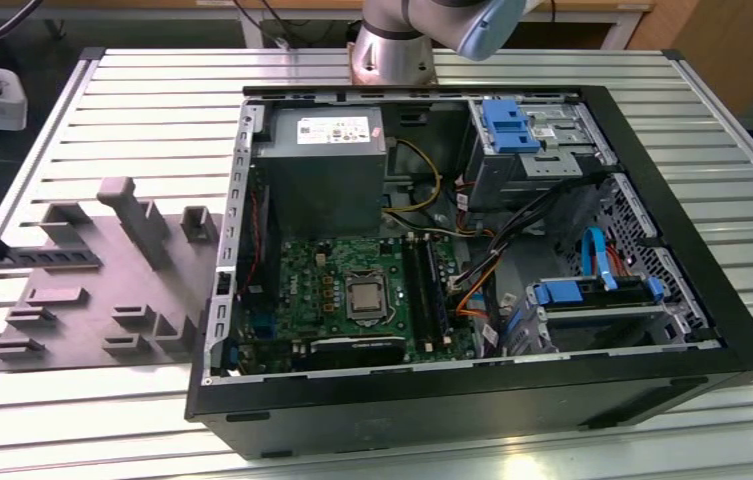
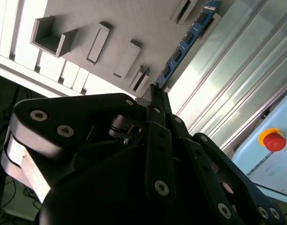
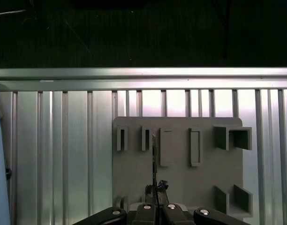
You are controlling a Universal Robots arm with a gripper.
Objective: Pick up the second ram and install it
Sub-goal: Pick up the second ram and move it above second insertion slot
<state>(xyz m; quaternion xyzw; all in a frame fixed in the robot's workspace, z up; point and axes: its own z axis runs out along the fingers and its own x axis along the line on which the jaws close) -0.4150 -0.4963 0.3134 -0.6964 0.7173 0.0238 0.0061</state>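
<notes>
Pinching one end of the second ram (image 2: 185,44), the gripper (image 2: 155,91) is clenched tight on the stick. In both wrist views the ram runs straight out from the gripper's tip, its long axis at right angles to the gripper. It stands on edge: in the first wrist view it is a thin dark line, and in the second wrist view its blue face and row of black chips show.

Under it lies the pale grey tray (image 2: 143,23) with its slots and upright blocks. I can't tell whether the stick's lower edge is clear of the tray or sits in a slot.

The tray rests on the ribbed metal table (image 1: 123,110), close to the table's edge on the exterior view's left and just beside the open computer case (image 1: 483,395). Inside the case the motherboard (image 1: 309,290) lies flat, with the dark memory slots (image 1: 424,290) running alongside the silver processor (image 1: 365,296), well apart from the ram. Beyond the case, at the table's far edge, stands the arm's base (image 1: 396,55).
</notes>
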